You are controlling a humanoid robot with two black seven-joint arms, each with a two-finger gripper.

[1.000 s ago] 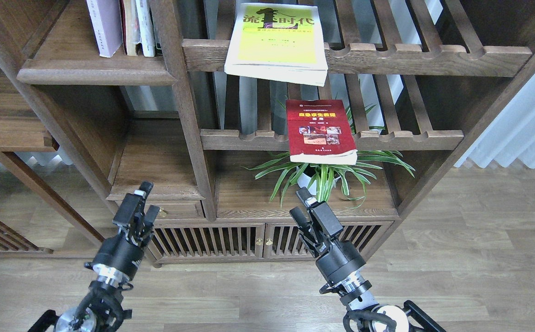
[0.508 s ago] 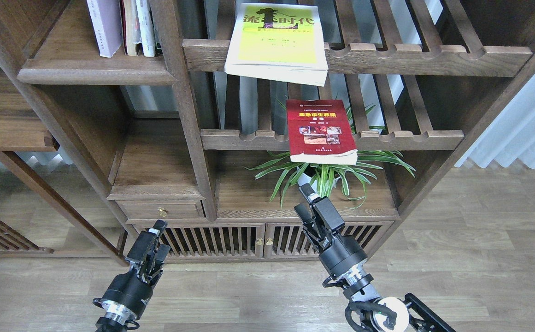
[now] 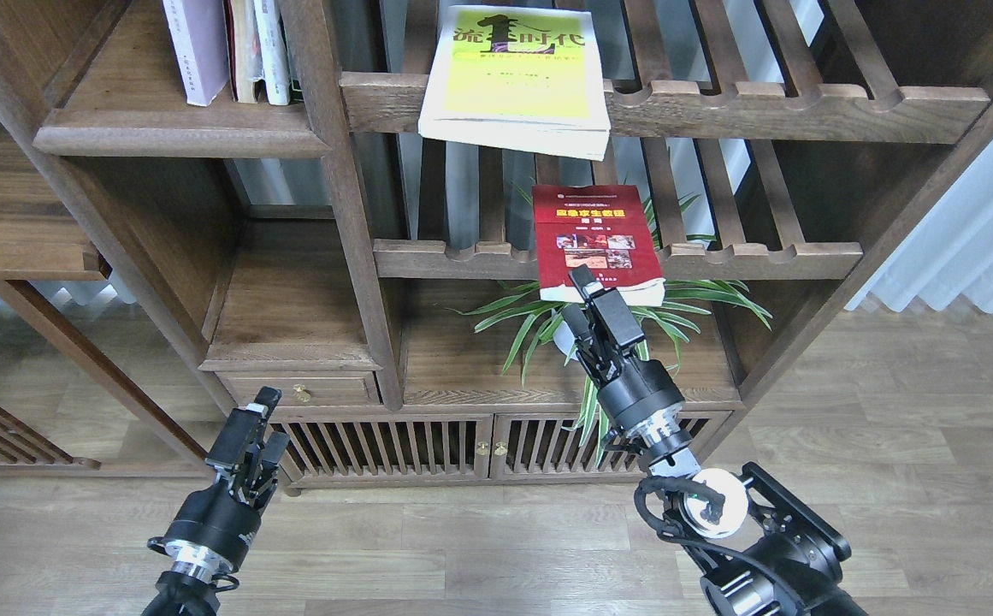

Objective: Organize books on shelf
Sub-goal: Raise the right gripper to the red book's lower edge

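Up front in the head view, the right gripper [image 3: 580,295] reaches toward the dark red book [image 3: 596,243], its fingers apart, the upper fingertip [image 3: 582,277] overlapping the book's near edge; whether it touches is hard to say. That book lies flat on a slatted rack [image 3: 744,252], overhanging the front rail, above a green plant [image 3: 701,295]. Higher above the gripper, the yellow-green book [image 3: 516,79] lies on another rack. Far up and left of it, the pale lavender book [image 3: 195,47] stands upright on the solid shelf [image 3: 180,137]. The left gripper [image 3: 252,428] hangs low before the cabinet doors [image 3: 393,447], fingers slightly apart, holding nothing.
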